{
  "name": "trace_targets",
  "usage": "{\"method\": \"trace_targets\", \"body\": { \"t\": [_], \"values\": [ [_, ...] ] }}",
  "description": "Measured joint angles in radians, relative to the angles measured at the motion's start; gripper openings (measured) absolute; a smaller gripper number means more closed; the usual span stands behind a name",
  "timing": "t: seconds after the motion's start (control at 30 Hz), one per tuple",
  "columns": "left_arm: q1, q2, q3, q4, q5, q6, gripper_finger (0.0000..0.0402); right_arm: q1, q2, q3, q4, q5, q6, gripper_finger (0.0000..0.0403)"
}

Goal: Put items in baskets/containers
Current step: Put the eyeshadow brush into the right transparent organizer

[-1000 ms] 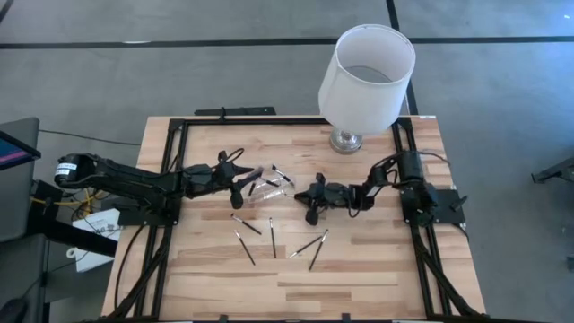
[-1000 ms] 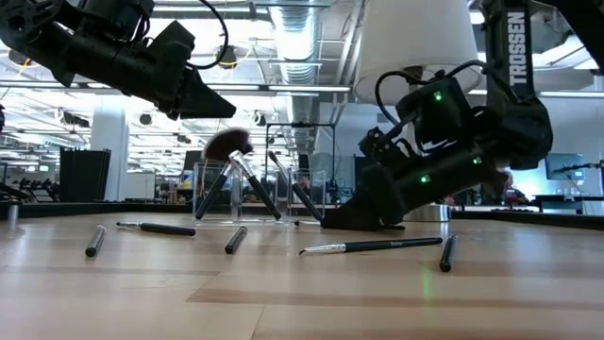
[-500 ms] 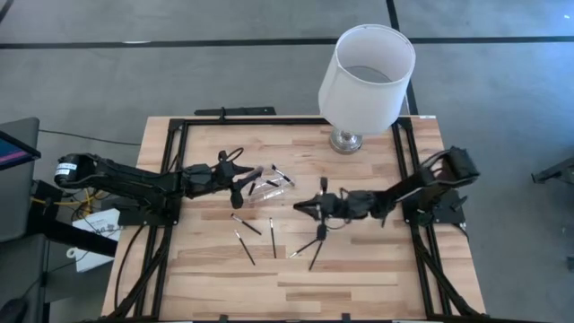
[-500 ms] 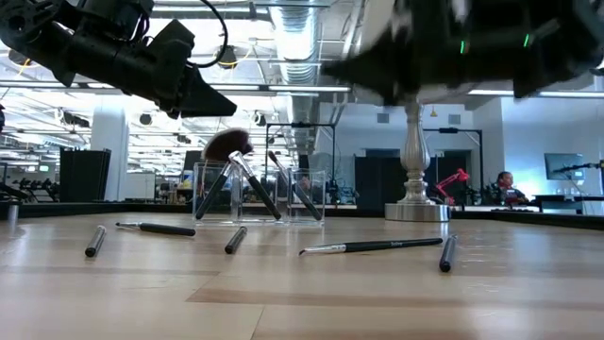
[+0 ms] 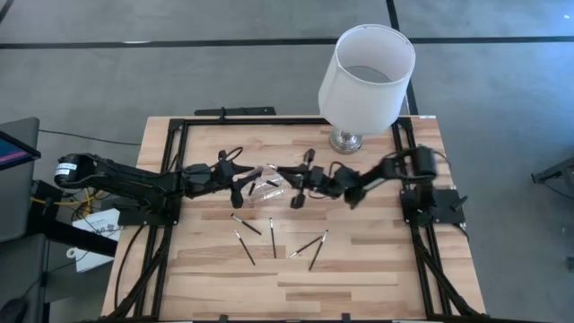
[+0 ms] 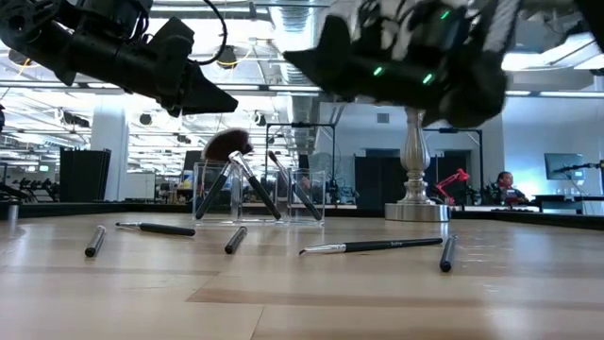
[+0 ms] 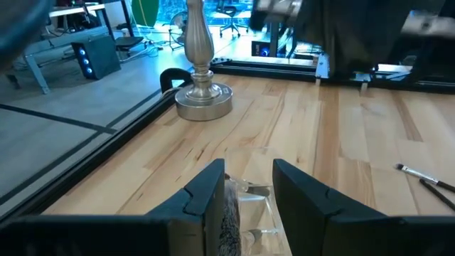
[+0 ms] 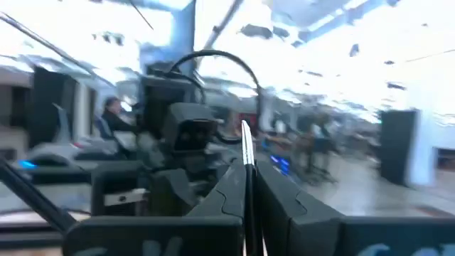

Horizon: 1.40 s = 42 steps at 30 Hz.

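A clear container [image 6: 260, 194] stands on the table with several brushes leaning in it, one with a fluffy dark head [image 6: 226, 144]; it shows in the high view [image 5: 269, 185] too. Several more brushes [image 5: 273, 235] lie flat on the wood nearer the front edge [image 6: 373, 246]. My left gripper [image 5: 242, 177] hovers open just above the container's left side [image 7: 245, 192], its fingers touching nothing. My right gripper [image 5: 300, 184] is raised above the table right of the container [image 6: 311, 61], shut on a thin brush [image 8: 246, 153]. My right gripper pinches a thin brush between its two fingers [image 8: 274, 192]. The brush's silver-tipped end [image 8: 245, 135] sticks out beyond the fingertips, in line with the fingers. The brush is lifted clear of the table; its other end is hidden by the gripper.
A lamp with a white shade [image 5: 368, 67] stands on a silver base [image 5: 347, 141] at the table's far edge, right of the container [image 7: 202, 96]. A black frame [image 5: 179, 135] runs around the table. People sit in the room behind [image 6: 505, 184].
My right gripper has risen from the table top near the middle, swung out toward the near edge, then moved up and toward the far left, ending beside the container with the brush in its fingers. The left arm has kept still.
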Motion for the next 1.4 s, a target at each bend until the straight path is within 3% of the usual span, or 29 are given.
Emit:
{"method": "trace_targets", "body": {
  "t": [0.23, 0.73, 0.97, 1.4],
  "values": [
    [0.0, 0.0, 0.0, 0.008, 0.0, -0.002, 0.0117, -0.064, 0.2, 0.17, -0.002, -0.072, 0.089, 0.0005],
    [0.0, 0.0, 0.0, 0.005, 0.0, -0.001, 0.0117, -0.109, 0.372, 0.242, 0.0, -0.019, 0.12, 0.0011],
    [0.0, 0.0, 0.0, 0.004, 0.0, 0.0, 0.0117, -0.104, 0.395, 0.263, 0.004, -0.021, 0.12, 0.0015],
    [0.0, 0.0, 0.0, 0.004, 0.0, 0.0, 0.0117, -0.101, 0.395, 0.262, 0.003, -0.02, 0.12, 0.0071]
  ]
}}
